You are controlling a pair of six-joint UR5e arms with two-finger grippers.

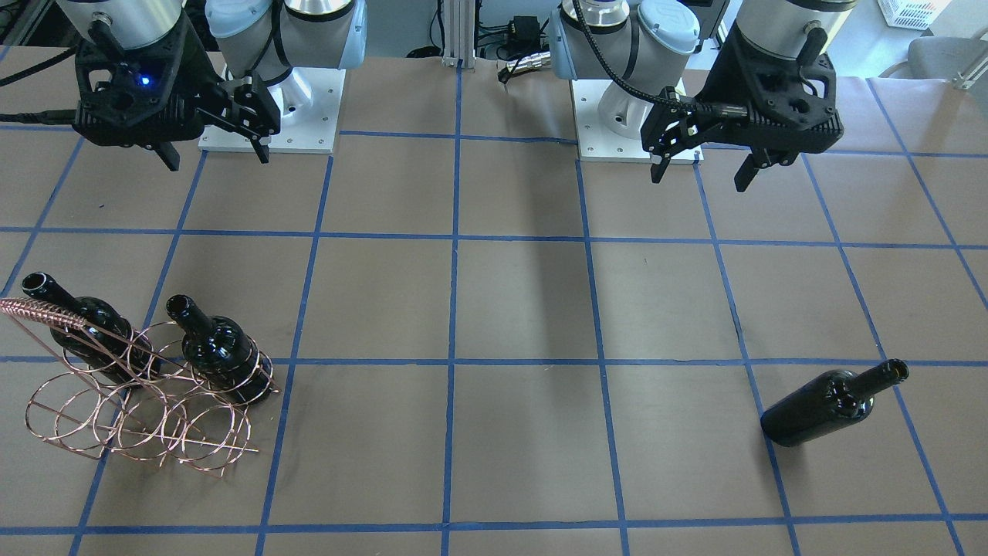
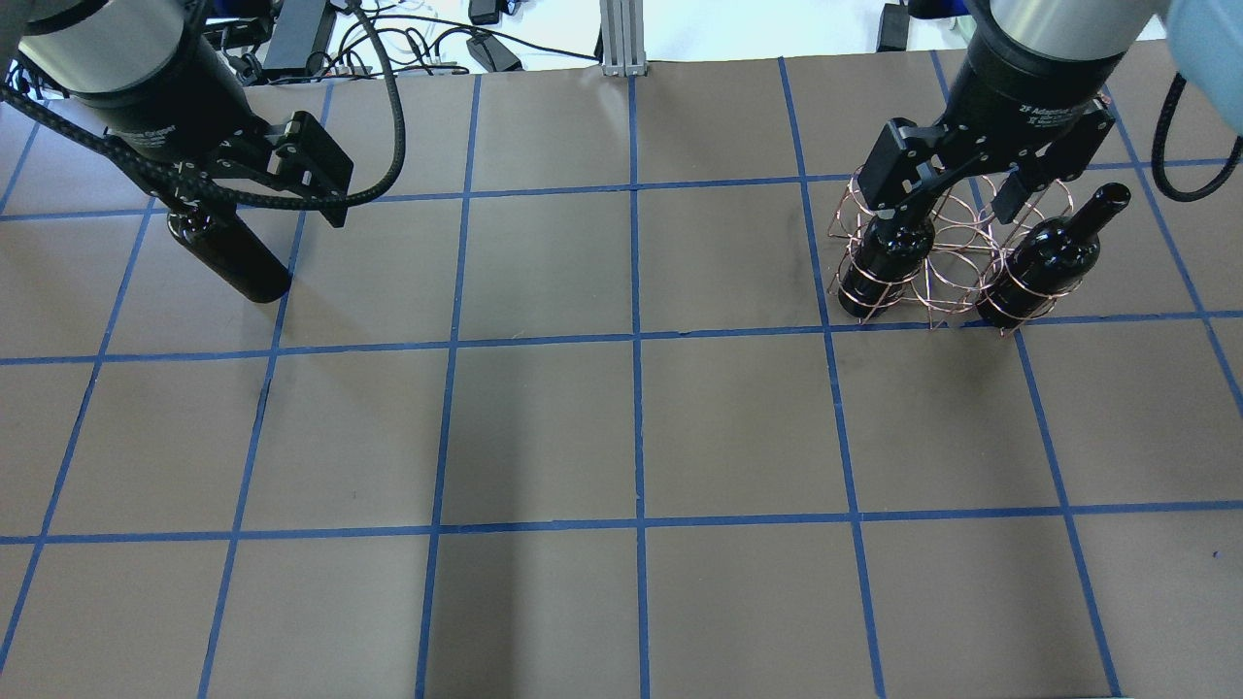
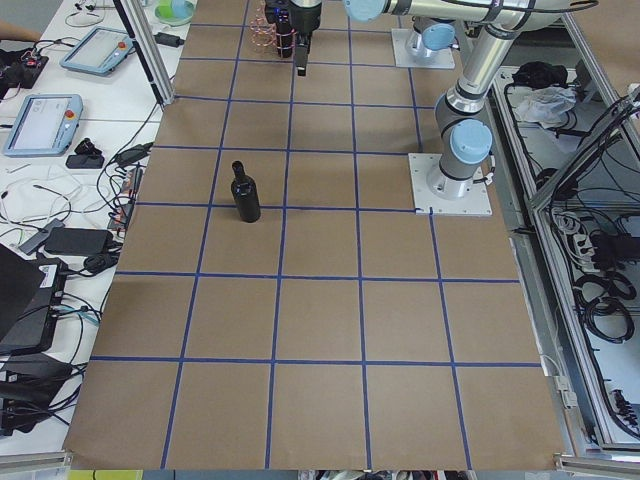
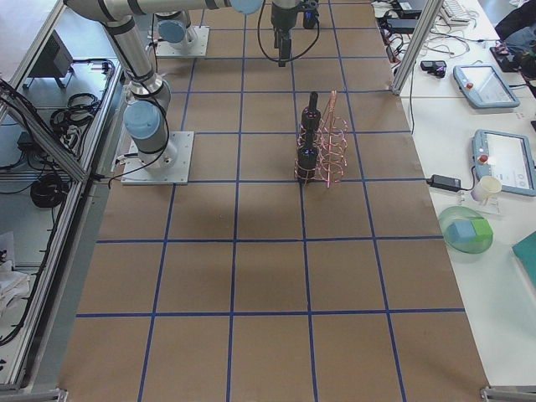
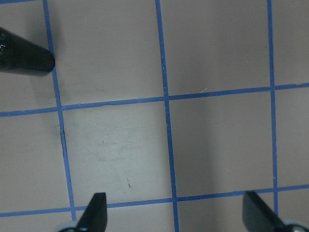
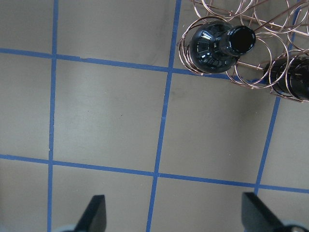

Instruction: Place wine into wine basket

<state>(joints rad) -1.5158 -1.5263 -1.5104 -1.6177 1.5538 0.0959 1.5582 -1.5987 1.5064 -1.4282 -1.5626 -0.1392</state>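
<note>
Left pincer (image 1: 701,177) and right pincer (image 1: 218,161) spread, empty, raised above worktop (image 1: 525,309). Wine (image 1: 834,403) standing upright alone, far left. Wine basket (image 1: 139,409) far right, two bottles (image 1: 220,351) upright in its rings.

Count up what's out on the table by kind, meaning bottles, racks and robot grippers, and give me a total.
Wine bottles: 3, with two in the rack and one standing alone
Wire rack: 1
Grippers: 2, the left gripper and the right gripper, both open and empty
Total: 6
</note>
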